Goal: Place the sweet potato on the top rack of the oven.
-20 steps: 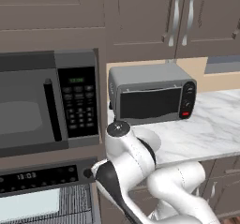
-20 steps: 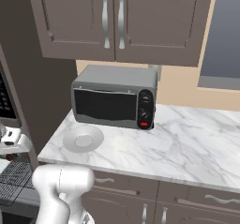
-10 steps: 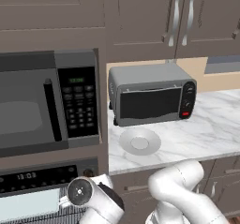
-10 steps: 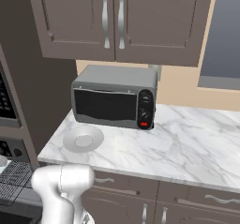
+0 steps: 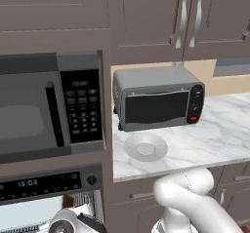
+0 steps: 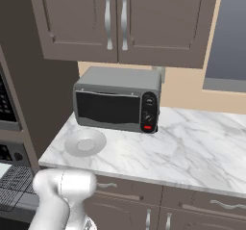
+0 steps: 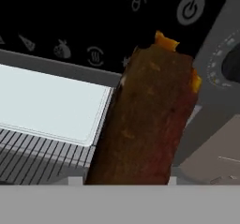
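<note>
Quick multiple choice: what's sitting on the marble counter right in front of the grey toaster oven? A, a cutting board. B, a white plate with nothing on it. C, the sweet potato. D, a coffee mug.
B: the white plate lies bare on the counter before the toaster oven, while the sweet potato shows in the hand view, close before the oven.

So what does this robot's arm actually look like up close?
The arm is smooth, glossy white, built from thick rounded tube-like segments that bend like elbows. One joint ends in a round grey cap with dark trim beside it. In the right base view it shows as a fat white cylinder with a rounded top. No cables are visible.
</note>
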